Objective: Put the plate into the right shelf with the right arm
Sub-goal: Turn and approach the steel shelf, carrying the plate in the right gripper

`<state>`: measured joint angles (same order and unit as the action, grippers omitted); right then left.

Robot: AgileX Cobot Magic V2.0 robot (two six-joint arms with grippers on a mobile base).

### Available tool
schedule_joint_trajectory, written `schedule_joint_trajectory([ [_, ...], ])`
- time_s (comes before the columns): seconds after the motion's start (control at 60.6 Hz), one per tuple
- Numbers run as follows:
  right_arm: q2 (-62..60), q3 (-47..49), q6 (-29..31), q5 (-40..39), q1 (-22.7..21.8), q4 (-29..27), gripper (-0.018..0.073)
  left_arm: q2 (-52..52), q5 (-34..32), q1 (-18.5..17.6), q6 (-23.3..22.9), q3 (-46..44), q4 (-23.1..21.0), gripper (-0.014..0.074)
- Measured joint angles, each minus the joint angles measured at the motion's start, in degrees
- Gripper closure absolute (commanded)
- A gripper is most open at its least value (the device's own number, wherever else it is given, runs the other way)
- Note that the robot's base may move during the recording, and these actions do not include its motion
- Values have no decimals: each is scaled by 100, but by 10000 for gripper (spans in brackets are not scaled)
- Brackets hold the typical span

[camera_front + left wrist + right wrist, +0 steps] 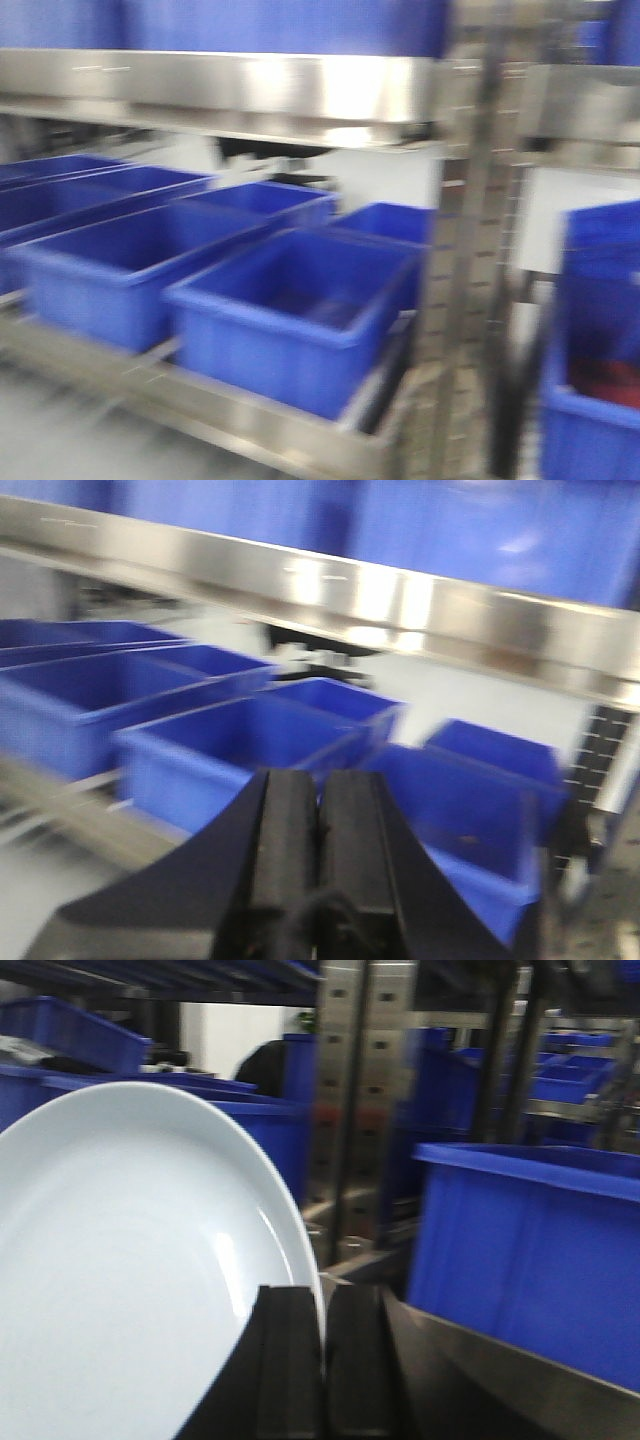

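In the right wrist view the white plate (120, 1270) fills the left half, standing on edge. My right gripper (322, 1305) is shut on its rim, one black finger on each face. Beyond it stand the perforated steel uprights (345, 1110) and blue bins (530, 1250) of the right shelf (500, 1360). The front view shows the steel shelf (250, 420) with a row of blue bins (290, 320) and an upright (465, 300), all blurred; neither arm shows there. My left gripper (318, 790) is shut, with nothing between its fingers, in front of more blue bins (230, 750).
An upper steel shelf lip (230, 90) runs above the bins, with blue bins on top. A further blue bin (595, 370) with something red inside stands right of the upright. A dark shape (262, 1065) shows behind the bins.
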<state>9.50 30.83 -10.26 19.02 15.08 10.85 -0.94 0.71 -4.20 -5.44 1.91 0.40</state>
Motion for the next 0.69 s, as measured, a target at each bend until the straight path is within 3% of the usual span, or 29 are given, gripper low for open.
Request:
schedule_joint_trajectory([
  [0.297,0,0,0,0,0,0,505,0,0,0,0,0,0,643],
  [0.692,0,0,0,0,0,0,505,0,0,259,0,0,0,643],
])
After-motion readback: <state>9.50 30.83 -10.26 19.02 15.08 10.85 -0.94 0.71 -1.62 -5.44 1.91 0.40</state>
